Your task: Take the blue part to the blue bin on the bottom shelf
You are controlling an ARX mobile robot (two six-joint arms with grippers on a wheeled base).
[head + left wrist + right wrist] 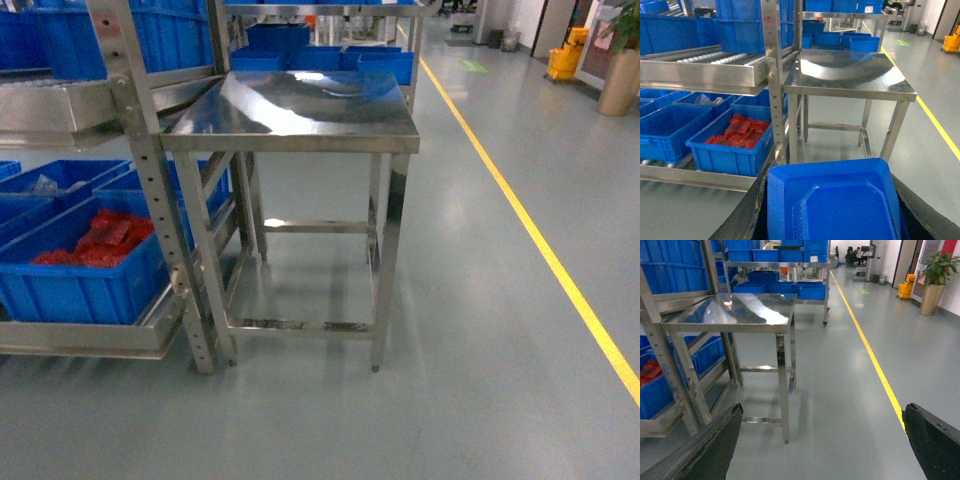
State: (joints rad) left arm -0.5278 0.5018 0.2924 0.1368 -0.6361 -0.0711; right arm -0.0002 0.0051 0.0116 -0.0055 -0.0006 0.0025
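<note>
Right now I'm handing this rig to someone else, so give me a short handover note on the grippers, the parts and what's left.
Left gripper: shut on the blue part, carried low in front of the rack.
Right gripper: open, empty, over bare floor.
Bottom shelf: blue bins on it; the nearest blue bin holds red parts.
Steel table stands beside the rack.
Done: part picked.
Left: pick out the right bin on the bottom shelf and set the part in.

Table (300, 120) stands right of the bottom shelf (90, 338).
</note>
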